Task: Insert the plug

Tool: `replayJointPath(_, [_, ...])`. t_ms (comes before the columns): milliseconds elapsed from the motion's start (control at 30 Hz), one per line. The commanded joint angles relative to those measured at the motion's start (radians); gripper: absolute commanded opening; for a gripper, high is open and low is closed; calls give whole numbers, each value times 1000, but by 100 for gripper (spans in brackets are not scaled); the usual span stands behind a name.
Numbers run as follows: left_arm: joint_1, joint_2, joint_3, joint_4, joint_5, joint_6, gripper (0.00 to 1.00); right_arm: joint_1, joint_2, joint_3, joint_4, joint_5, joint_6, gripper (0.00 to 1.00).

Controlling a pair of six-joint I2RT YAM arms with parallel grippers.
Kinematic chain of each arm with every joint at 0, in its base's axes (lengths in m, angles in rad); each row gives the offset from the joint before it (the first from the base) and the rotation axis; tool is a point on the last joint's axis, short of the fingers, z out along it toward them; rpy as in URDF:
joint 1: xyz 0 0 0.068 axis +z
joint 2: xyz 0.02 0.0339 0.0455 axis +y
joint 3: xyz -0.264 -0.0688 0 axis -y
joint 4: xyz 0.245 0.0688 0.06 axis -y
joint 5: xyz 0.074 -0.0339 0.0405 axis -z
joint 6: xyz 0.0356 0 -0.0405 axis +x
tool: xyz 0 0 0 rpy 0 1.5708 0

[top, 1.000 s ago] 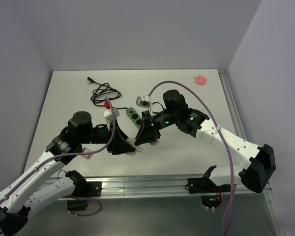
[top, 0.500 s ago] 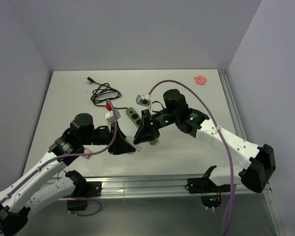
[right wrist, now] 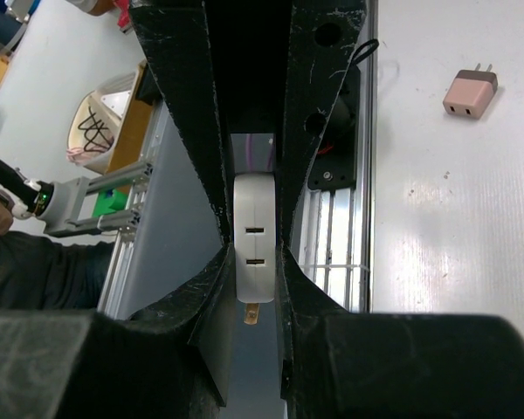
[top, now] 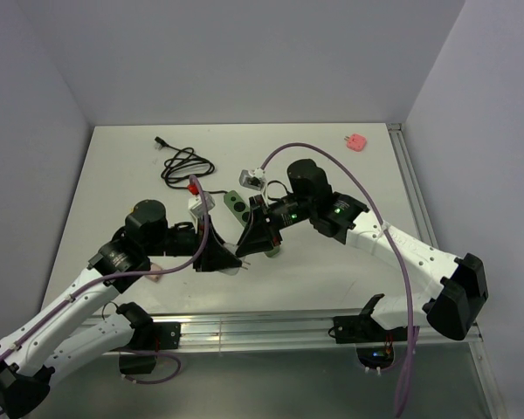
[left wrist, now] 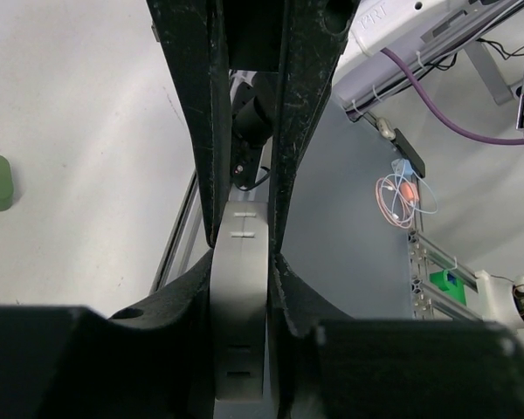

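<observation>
1. My left tool (left wrist: 241,229) is clamped tight on a white plug with its slots showing. That pick-up is done.
2. My right tool (right wrist: 254,218) pinches the white plug (right wrist: 253,253), and a brass prong (right wrist: 252,315) pokes out past the fingers.
3. From above, the plug sits between both tools over the table (top: 332,175). The prongs are still free, so I judge that seating remains.
4. Behind them lies a green strip (top: 237,203), and a pink adapter (top: 356,140) sits at the far corner.
</observation>
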Motion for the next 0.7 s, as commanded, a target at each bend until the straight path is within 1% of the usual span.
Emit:
replayJointPath(0, [-2,1,14,31,22,8,26,9,1,55,44,1,3,0])
replayJointPath(67, [-2,1,17,19,22,11,20,9,0,53,48,3,6,0])
replayJointPath(133, [-4,-2,19,8,22,19,17,9,1,56,50,4,5,0])
replayJointPath(200, [-4,-2,19,-9,18,25,10,9,1,56,51,6,8,0])
replayJointPath(233, [-5,-2,22,-15,12,29,0,9,1,56,51,7,8,0])
replayJointPath(333, [-4,-2,28,-32,6,32,0,9,1,64,47,7,8,0])
replayJointPath(367, [-4,-2,31,-40,-20,32,0,9,9,67,42,7,6,3])
replayJointPath(400, [-5,-2,39,-62,-36,37,0,6,10,75,26,18,-3,25])
replayJointPath(467, [-4,2,55,-101,-97,48,0,1,0,69,22,47,2,42])
replayJointPath(500, [-4,6,74,-141,-126,51,0,-10,-8,62,30,59,17,55])
replayJointPath(533, [-4,4,80,-153,-154,54,0,-17,-25,58,33,67,26,58])
replayJointPath(567, [-2,2,88,-165,-222,51,0,-31,-36,49,38,78,37,60])
replayJointPath(600, [-2,2,103,-184,-255,48,0,-43,-49,29,44,94,61,70])
replayJointPath(667, [-2,16,123,-234,-322,48,0,-86,-89,15,18,202,74,70])
